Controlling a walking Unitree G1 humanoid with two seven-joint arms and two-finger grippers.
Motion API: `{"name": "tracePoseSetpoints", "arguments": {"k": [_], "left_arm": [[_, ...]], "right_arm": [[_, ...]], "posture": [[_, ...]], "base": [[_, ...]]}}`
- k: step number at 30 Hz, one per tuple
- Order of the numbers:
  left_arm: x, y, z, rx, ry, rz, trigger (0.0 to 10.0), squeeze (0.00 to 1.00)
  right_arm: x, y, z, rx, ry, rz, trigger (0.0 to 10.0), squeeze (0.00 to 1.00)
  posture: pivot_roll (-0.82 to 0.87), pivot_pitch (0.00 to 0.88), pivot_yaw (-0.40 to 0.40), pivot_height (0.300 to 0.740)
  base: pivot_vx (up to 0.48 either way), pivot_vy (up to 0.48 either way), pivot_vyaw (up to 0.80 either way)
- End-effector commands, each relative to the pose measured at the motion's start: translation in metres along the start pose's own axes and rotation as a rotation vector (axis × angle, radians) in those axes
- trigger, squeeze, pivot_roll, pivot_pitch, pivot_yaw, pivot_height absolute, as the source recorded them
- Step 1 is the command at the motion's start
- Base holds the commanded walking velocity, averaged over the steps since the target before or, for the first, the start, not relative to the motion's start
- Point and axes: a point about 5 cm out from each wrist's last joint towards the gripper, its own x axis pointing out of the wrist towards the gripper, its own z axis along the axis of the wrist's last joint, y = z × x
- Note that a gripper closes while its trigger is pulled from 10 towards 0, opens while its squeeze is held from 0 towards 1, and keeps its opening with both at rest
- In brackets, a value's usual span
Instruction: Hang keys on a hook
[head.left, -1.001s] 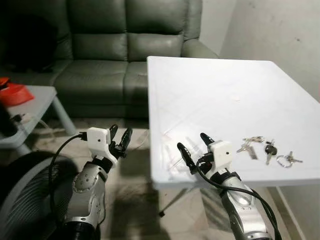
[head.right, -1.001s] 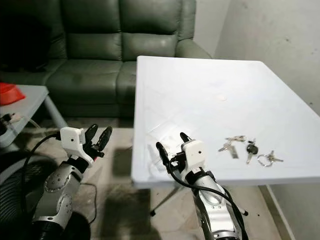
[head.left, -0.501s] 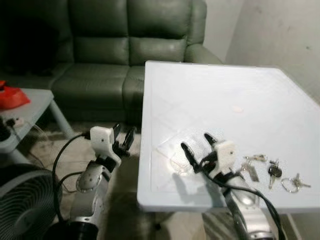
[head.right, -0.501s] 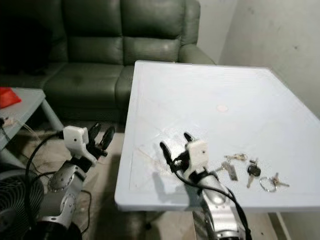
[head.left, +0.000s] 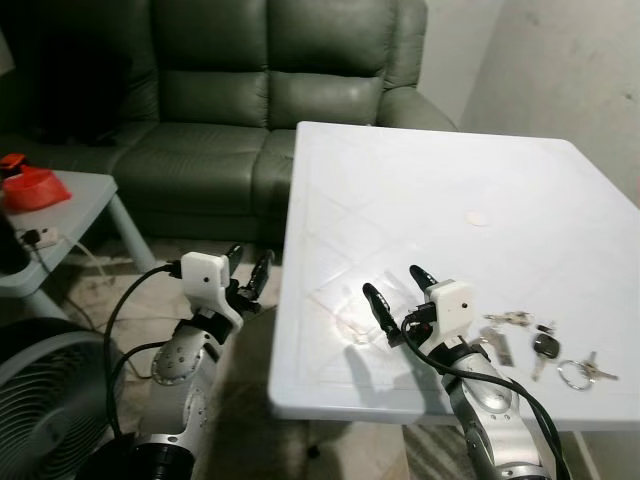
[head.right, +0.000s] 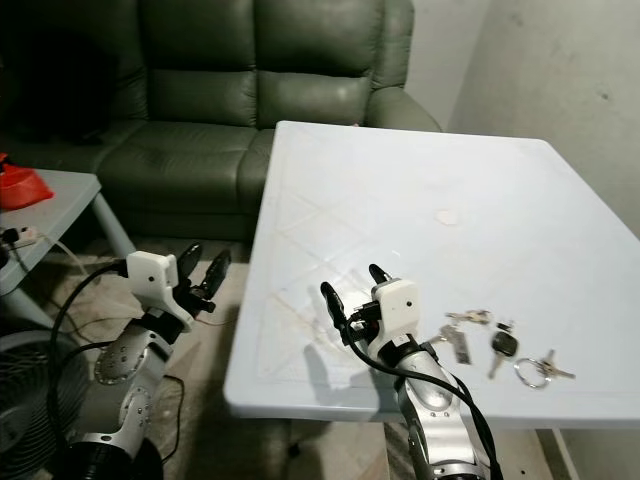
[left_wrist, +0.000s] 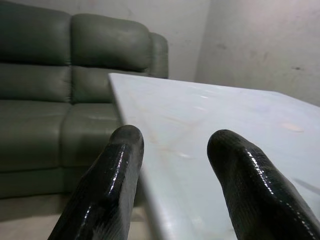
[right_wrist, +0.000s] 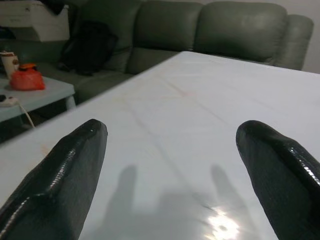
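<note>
Silver arms, black cables, white wrist blocks; each hand (head.left: 393, 295) (head.left: 249, 268) has glossy black fingers.

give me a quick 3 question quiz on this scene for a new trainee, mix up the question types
1. True or false: the right gripper already holds a key.
2. Multiple choice: where do the keys lie? A) on the green sofa B) on the white table near its front edge, to the right of the right gripper C) on the small grey side table
3. Fill in: the left gripper hangs beside the table's ____ edge, over the floor.

Key:
1. False; its fingers are spread and empty above the tabletop.
2. B
3. left
</note>
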Motion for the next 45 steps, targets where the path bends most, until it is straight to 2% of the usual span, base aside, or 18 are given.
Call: {"name": "tracePoseSetpoints", "arguments": {"k": [1, 10, 14, 18, 23, 30, 36, 43, 45], "left_arm": [[0.004, -0.005, 0.003, 0.004, -0.014, -0.023, 10.0, 0.00], [0.005, -0.005, 0.005, -0.001, -0.022, -0.023, 10.0, 0.00], [0.006, -0.006, 0.004, -0.051, -0.024, -0.014, 10.0, 0.00], [0.006, -0.008, 0.003, -0.027, -0.015, -0.025, 10.0, 0.00], [0.004, -0.016, -0.001, -0.014, 0.003, -0.079, 10.0, 0.00], [-0.003, -0.038, -0.012, 0.008, 0.042, -0.189, 10.0, 0.00], [-0.007, -0.046, -0.015, 0.006, 0.055, -0.223, 10.0, 0.00], [-0.010, -0.053, -0.018, 0.016, 0.065, -0.264, 10.0, 0.00], [-0.011, -0.054, -0.018, 0.018, 0.066, -0.270, 10.0, 0.00]], "right_arm": [[0.000, -0.003, 0.004, -0.005, -0.014, -0.008, 10.0, 0.00], [0.001, -0.004, 0.005, -0.004, -0.016, -0.005, 10.0, 0.00], [0.001, -0.004, 0.005, -0.006, -0.015, -0.004, 10.0, 0.00], [0.001, -0.004, 0.005, -0.007, -0.016, -0.005, 10.0, 0.00], [0.002, -0.006, 0.005, -0.011, -0.012, -0.012, 10.0, 0.00], [-0.003, -0.007, 0.004, -0.049, 0.021, 0.005, 10.0, 0.00], [-0.007, -0.005, 0.002, -0.086, 0.054, 0.025, 10.0, 0.00], [-0.009, -0.009, -0.002, -0.101, 0.110, -0.063, 10.0, 0.00], [-0.013, -0.013, -0.006, -0.076, 0.137, -0.095, 10.0, 0.00]], "posture": [[-0.09, 0.000, -0.043, 0.740], [-0.09, 0.000, -0.045, 0.740], [-0.09, 0.000, -0.045, 0.740], [-0.09, 0.000, -0.047, 0.740], [-0.09, 0.000, -0.048, 0.740], [-0.09, 0.000, -0.049, 0.740], [-0.09, 0.000, -0.050, 0.740], [-0.09, 0.000, -0.051, 0.740], [-0.09, 0.000, -0.051, 0.740]], "base": [[0.000, -0.480, 0.00], [0.000, -0.467, 0.00], [0.000, 0.000, 0.00], [0.000, 0.000, 0.00], [0.000, 0.000, 0.00], [0.000, 0.000, 0.00], [0.000, 0.000, 0.00], [0.000, 0.000, 0.00], [0.000, 0.000, 0.00]]}}
